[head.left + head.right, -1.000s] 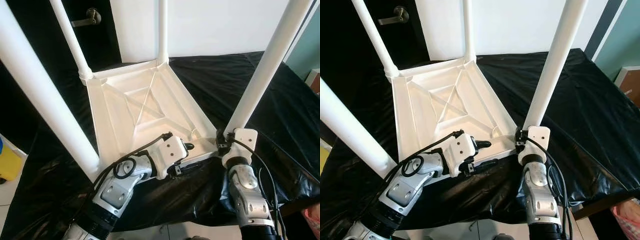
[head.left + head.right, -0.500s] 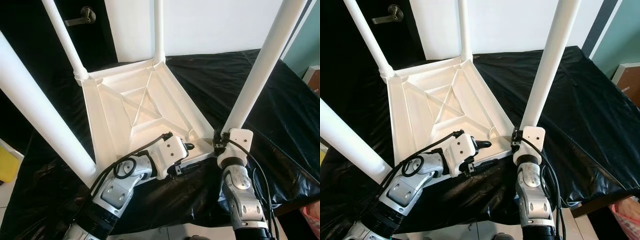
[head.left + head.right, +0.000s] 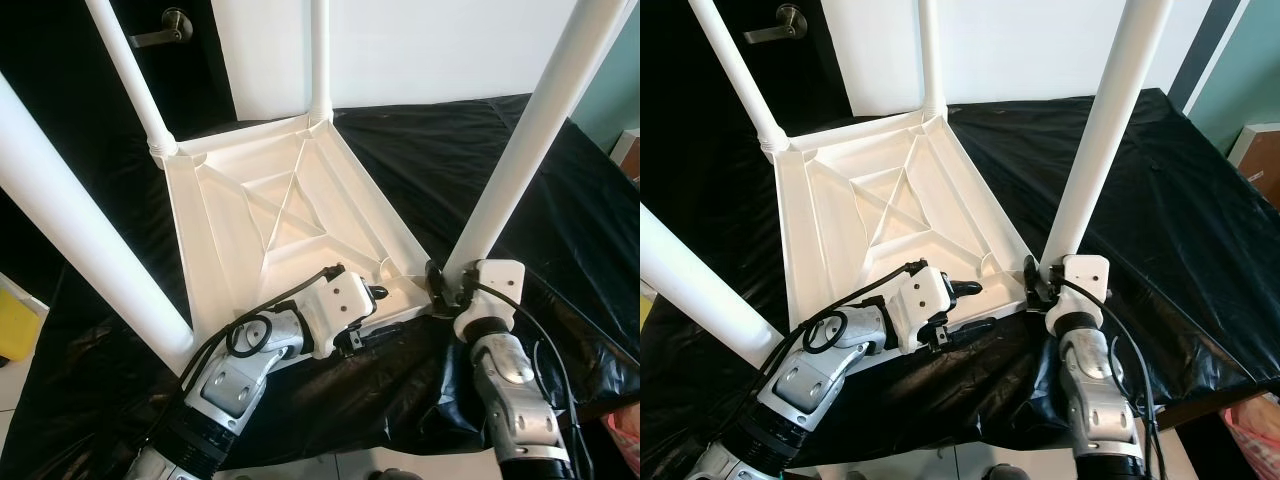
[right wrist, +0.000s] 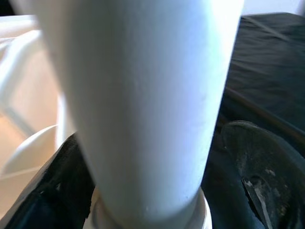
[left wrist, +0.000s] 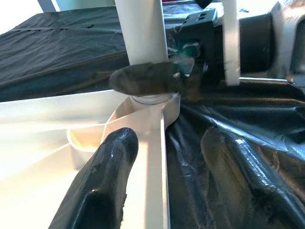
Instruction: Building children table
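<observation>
Tabletop lies upside down on the black sheet, four white legs pointing up. The right gripper is open around the base of the near-right leg, a finger on each side. The left gripper straddles the tabletop's near rim just beside that corner, fingers apart.

the left gripper straddles the white tabletop's rim, one finger inside, one over the black sheet. ahead, a white leg stands in the corner socket, with the right gripper's finger reaching across in front of its base.
</observation>
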### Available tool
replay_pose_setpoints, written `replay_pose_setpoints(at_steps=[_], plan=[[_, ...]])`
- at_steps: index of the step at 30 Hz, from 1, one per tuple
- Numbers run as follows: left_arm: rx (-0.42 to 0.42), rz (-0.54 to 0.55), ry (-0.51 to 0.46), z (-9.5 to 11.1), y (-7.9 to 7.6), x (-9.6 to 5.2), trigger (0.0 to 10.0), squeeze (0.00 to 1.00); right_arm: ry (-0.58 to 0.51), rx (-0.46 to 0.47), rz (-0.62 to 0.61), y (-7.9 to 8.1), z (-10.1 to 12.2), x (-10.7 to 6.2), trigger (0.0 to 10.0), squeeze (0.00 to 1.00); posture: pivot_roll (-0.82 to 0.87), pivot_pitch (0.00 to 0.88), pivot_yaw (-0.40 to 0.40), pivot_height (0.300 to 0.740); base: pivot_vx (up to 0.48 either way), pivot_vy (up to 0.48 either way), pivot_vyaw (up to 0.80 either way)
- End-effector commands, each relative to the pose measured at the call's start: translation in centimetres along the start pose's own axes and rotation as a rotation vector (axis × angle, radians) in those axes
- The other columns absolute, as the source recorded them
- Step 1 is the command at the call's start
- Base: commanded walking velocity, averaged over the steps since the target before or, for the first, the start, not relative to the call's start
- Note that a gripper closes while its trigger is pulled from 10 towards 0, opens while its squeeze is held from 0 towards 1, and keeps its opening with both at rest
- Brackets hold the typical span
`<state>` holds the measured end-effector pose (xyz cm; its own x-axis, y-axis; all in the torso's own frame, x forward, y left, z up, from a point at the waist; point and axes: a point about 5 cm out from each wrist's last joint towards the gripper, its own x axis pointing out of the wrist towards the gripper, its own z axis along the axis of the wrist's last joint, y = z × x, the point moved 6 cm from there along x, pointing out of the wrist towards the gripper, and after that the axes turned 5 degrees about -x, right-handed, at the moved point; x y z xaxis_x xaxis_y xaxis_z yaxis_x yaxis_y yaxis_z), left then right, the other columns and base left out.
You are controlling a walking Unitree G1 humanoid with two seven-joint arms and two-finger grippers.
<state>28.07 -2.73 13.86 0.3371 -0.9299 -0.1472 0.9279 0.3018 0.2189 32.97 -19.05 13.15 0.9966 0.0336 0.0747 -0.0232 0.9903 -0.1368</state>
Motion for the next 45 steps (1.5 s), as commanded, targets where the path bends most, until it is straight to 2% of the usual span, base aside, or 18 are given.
replay_pose_setpoints(at_steps=[1, 2, 5, 8, 10, 13, 17, 18, 20, 21, 26, 33, 34, 40, 45], plan=[[-0.007, 0.006, 0.002, -0.1, -0.1, -0.2, 10.0, 0.00, -0.009, 0.013, 0.046, -0.1, -0.1, -0.2, 10.0, 0.00, -0.16, 0.094, 0.041, 0.740, 0.000, 0.000, 0.00], [-0.007, 0.006, 0.002, -0.1, -0.1, -0.2, 10.0, 0.00, -0.009, 0.013, 0.046, -0.1, -0.1, -0.2, 10.0, 0.00, -0.16, 0.094, 0.041, 0.740, 0.000, 0.000, 0.00], [-0.006, -0.009, 0.004, -0.2, -0.4, -0.2, 10.0, 0.00, -0.031, 0.003, 0.253, 0.4, 0.4, -0.2, 10.0, 0.00, -0.16, 0.093, 0.046, 0.740, 0.000, 0.000, 0.00], [-0.006, -0.010, 0.005, -0.3, -0.3, -0.2, 10.0, 0.00, -0.033, -0.001, 0.325, 0.6, 0.6, -0.2, 10.0, 0.00, -0.16, 0.093, 0.048, 0.740, 0.000, 0.000, 0.00], [-0.006, -0.012, 0.009, -0.3, -0.3, -0.2, 10.0, 0.00, -0.022, -0.028, 0.429, 0.8, 0.7, 0.2, 10.0, 0.00, -0.16, 0.090, 0.053, 0.740, 0.000, 0.000, 0.00], [-0.005, -0.012, 0.010, -0.4, -0.3, -0.2, 10.0, 0.00, -0.017, -0.034, 0.461, 0.9, 0.7, 0.3, 10.0, 0.00, -0.16, 0.090, 0.053, 0.740, 0.000, 0.000, 0.00], [-0.001, -0.014, 0.009, -0.3, -0.2, -0.2, 10.0, 0.00, 0.002, -0.091, 0.558, 1.4, 0.4, 1.0, 10.0, 0.00, -0.16, 0.088, 0.053, 0.740, 0.000, 0.000, 0.00], [0.000, -0.013, 0.009, -0.2, -0.1, -0.1, 10.0, 0.00, 0.007, -0.113, 0.583, 1.7, 0.2, 1.3, 4.9, 0.00, -0.16, 0.085, 0.051, 0.740, 0.000, 0.000, 0.00], [0.001, -0.012, 0.009, -0.2, -0.1, -0.1, 10.0, 0.00, 0.009, -0.128, 0.599, 1.8, 0.1, 1.4, 4.9, 0.00, -0.16, 0.085, 0.051, 0.740, 0.000, 0.000, 0.00], [0.000, -0.010, 0.009, -0.3, -0.1, -0.2, 10.0, 0.00, 0.008, -0.129, 0.607, 1.8, 0.1, 1.6, 0.0, 0.00, -0.15, 0.083, 0.050, 0.740, 0.000, 0.000, 0.00], [0.000, -0.007, 0.011, -0.3, -0.2, -0.2, 10.0, 0.00, 0.017, -0.129, 0.622, 1.8, -0.2, 1.8, 0.0, 0.00, -0.14, 0.080, 0.047, 0.740, 0.000, 0.000, 0.00], [-0.003, -0.010, 0.013, -0.4, -0.5, -0.3, 10.0, 0.00, 0.047, -0.122, 0.643, 1.8, -1.2, 1.1, 0.0, 0.00, -0.15, 0.081, 0.045, 0.740, 0.000, 0.000, 0.00], [-0.003, -0.011, 0.013, -0.4, -0.5, -0.3, 10.0, 0.00, 0.045, -0.120, 0.636, 1.8, -1.2, 1.0, 10.0, 0.00, -0.15, 0.081, 0.045, 0.740, 0.000, 0.000, 0.00], [-0.004, -0.014, 0.010, -0.4, -0.6, -0.1, 10.0, 0.00, 0.038, -0.104, 0.572, 1.7, -1.1, 0.9, 10.0, 0.00, -0.16, 0.077, 0.038, 0.740, 0.000, 0.000, 0.00], [-0.003, -0.015, 0.007, -0.3, -0.7, 0.0, 10.0, 0.00, 0.041, -0.112, 0.469, 1.1, -1.3, 1.1, 10.0, 0.00, -0.16, 0.073, 0.033, 0.740, 0.000, 0.000, 0.00]])
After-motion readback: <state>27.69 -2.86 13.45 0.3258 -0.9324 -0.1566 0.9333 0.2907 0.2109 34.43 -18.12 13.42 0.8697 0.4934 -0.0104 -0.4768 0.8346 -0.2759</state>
